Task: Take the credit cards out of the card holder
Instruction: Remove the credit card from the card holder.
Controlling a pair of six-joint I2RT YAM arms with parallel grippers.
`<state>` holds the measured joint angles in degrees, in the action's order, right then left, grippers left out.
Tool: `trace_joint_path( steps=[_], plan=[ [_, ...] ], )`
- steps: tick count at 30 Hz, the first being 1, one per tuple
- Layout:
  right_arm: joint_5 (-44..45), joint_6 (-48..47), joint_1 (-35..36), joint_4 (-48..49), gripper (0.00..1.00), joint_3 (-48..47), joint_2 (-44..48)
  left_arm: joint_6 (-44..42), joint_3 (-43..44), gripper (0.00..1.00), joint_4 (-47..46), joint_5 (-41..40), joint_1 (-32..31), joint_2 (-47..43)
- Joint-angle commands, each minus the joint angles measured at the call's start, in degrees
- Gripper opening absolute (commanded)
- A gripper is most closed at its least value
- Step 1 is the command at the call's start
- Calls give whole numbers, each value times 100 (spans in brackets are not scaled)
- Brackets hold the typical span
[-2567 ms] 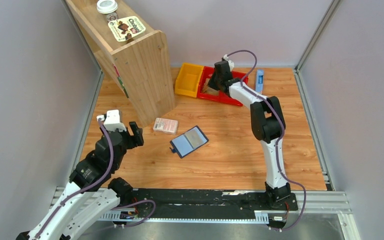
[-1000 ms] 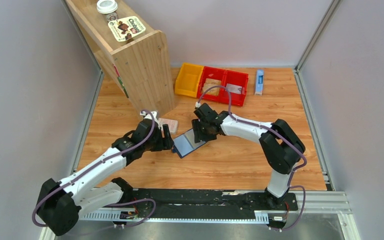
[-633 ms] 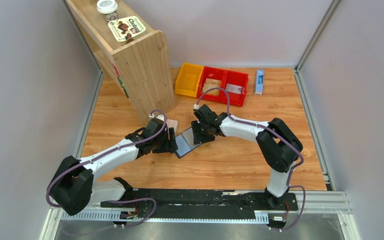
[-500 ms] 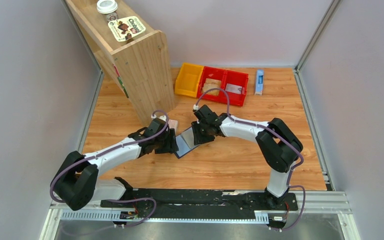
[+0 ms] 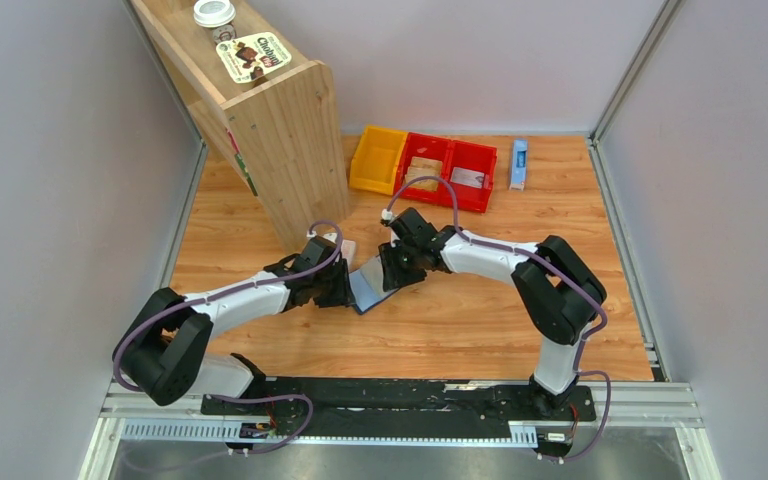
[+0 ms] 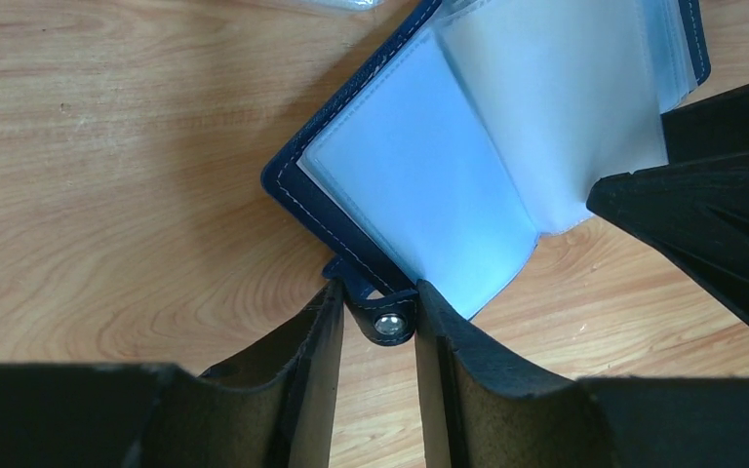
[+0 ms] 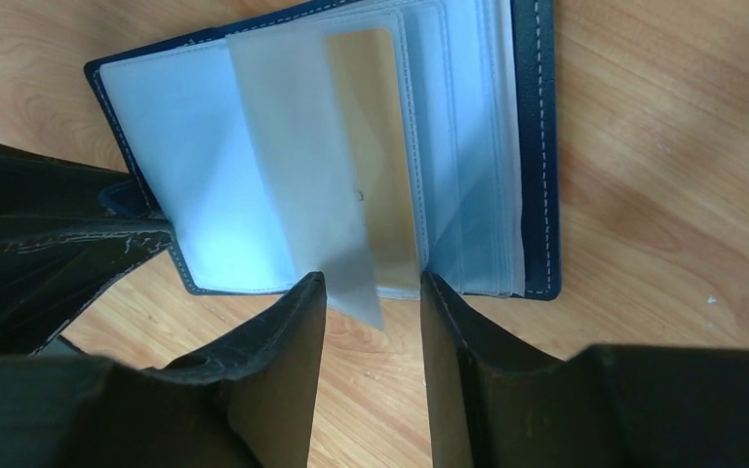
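Note:
The navy card holder [image 5: 365,284] lies open on the wood between both grippers, its left side tipped up. My left gripper [image 6: 378,294] is shut on its clasp tab [image 6: 387,322]; both pads touch the tab. My right gripper [image 7: 373,288] stands open at the holder's [image 7: 536,146] lower edge. A clear sleeve leaf [image 7: 283,146] stands up from the pockets, its corner hanging between the fingers. A tan credit card [image 7: 375,146] shows inside a sleeve. In the top view my left gripper [image 5: 345,290] and right gripper [image 5: 392,276] meet at the holder. Two cards, one tan [image 5: 422,172] and one grey [image 5: 470,178], lie in the red bin [image 5: 447,165].
A pink-and-white packet [image 5: 346,245] lies just behind my left wrist. A yellow bin [image 5: 378,160] sits left of the red one, and a slim blue-and-white box [image 5: 519,163] to its right. A tall wooden shelf [image 5: 280,130] stands at the back left.
My left arm has reached further in and its jaws have narrowed onto the clasp tab. The holder's left side has tipped up. My right gripper has opened partway and stayed at the holder.

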<state>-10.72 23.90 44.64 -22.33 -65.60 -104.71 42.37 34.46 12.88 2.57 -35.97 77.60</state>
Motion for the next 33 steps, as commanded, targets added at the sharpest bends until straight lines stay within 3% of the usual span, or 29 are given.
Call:
trace_joint_path(
  steps=[1, 10, 18, 22, 28, 33],
  plan=[
    [-914, -26, 53, 677, 43, -14, 266, 35, 17, 39, -225, 191, -25, 88],
    [-1547, -281, 97, 818, 48, -40, 425, 87, -123, 38, -269, 139, -25, -78],
    [-977, -246, 115, 704, 55, 65, 539, 175, -360, 40, -208, -151, -25, -579],
    [-668, -184, 27, 738, 52, 197, 627, 245, -536, 41, -111, -239, -25, -939],
    [-177, -70, -131, 677, 38, 285, 557, 272, -659, 45, 179, -591, -25, -1546],
    [-132, -306, -123, 642, 42, 232, 600, 298, -546, 47, 460, -678, -25, -1976]
  ],
)
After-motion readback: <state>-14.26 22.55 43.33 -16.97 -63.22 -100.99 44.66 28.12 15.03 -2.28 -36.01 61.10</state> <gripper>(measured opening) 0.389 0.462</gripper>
